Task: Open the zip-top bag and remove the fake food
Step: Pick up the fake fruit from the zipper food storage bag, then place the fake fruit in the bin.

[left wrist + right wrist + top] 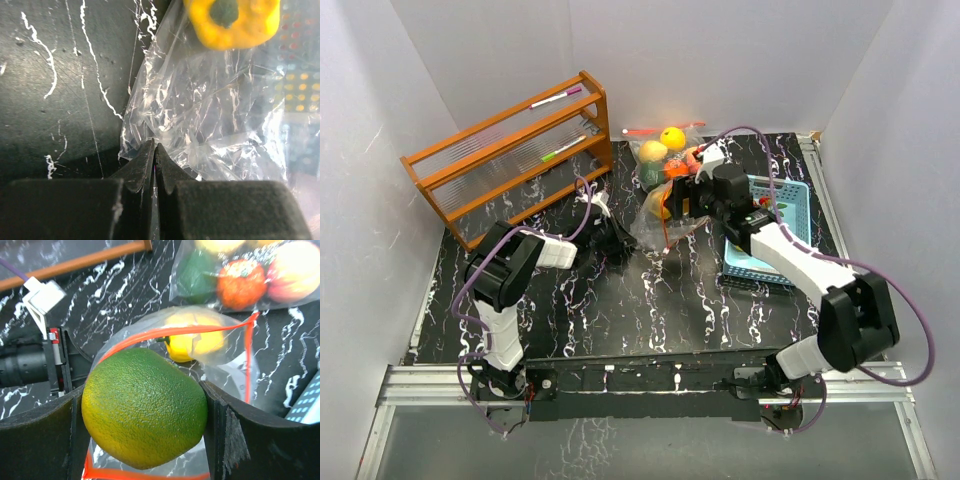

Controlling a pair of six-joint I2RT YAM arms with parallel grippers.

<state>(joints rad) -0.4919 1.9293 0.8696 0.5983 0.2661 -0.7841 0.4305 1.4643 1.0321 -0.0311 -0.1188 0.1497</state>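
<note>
Green shading to yellow, one round fruit (145, 407) sits clamped between the pads of your right claw (142, 400), just above the open mouth of the near bag (227, 367). By my reading you are partway through lifting it out. Your left claw (155, 150) is clenched on a corner of that bag's film, low by the table (60, 75). I judge it is anchoring the bag so it does not ride up with the fruit.

One yellow pepper (192, 342) lies inside the near bag, not yet taken. A second bag (655, 165), farther back, holds at least four pieces; whether it is sealed I cannot tell.

Count also one blue basket (782, 205) beside your right arm, likely the drop spot. One wooden rack (510, 160) carries two pens (556, 97).
</note>
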